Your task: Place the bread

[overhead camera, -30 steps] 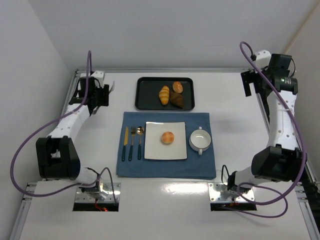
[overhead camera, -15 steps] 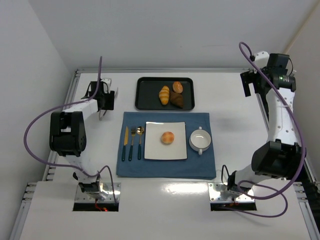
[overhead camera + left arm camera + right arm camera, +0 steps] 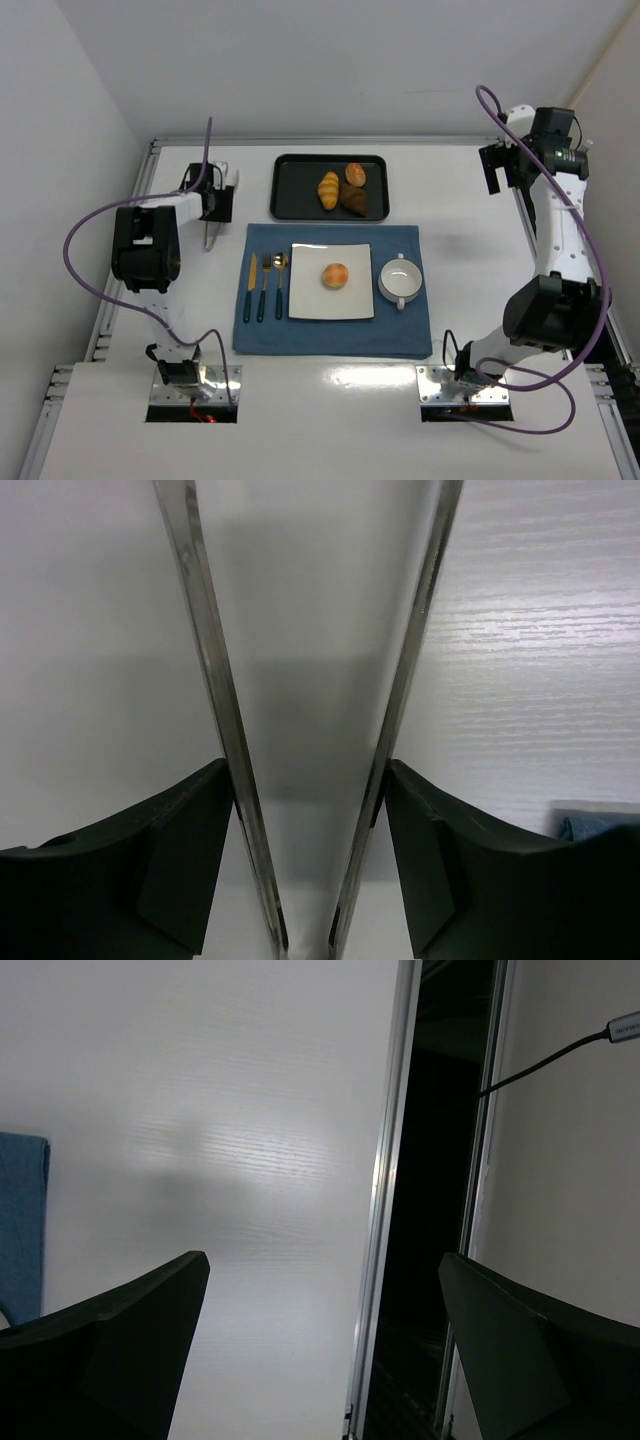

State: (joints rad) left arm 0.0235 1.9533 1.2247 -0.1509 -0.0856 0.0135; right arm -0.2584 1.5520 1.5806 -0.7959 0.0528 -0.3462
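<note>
Nearest, mid bench [image 3: 480, 300]: blue cloth [image 3: 330, 335]. On cloth, left to right: knife [image 3: 251, 285], fork [image 3: 265, 290], spoon [image 3: 280, 285], square white plate [image 3: 305, 300], white two-handled bowl [image 3: 385, 285]. All three utensils side by side, handles toward near edge, just left of plate. Bowl just right of plate; touching or not, cannot tell.

On middle of plate: bread [image 3: 335, 275], round, orange-golden, paler on top. Rests on plate alone, well apart from both grippers.

Off cloth's far left corner: left gripper [image 3: 308, 775], clamped on metal tongs [image 3: 205, 650]. In wrist view, one dark finger against outside of each blade. Blades close together at near end, spreading toward far end, white bench seen between them. Corner of cloth at lower right of that view.

Beyond cloth: black tray [image 3: 295, 195], toward far edge, hardly any gap to cloth. In tray: yellow ridged roll [image 3: 328, 190], small round bun [image 3: 355, 174], dark croissant [image 3: 352, 200]. Croissant just beside roll and bun, contact unclear.

Far right: right gripper [image 3: 322, 1260], above bench's right side by metal rail [image 3: 385, 1210]. Fingers wide apart, gripping nothing. Well apart from plate and tray. Edge of cloth at left of its wrist view.
</note>
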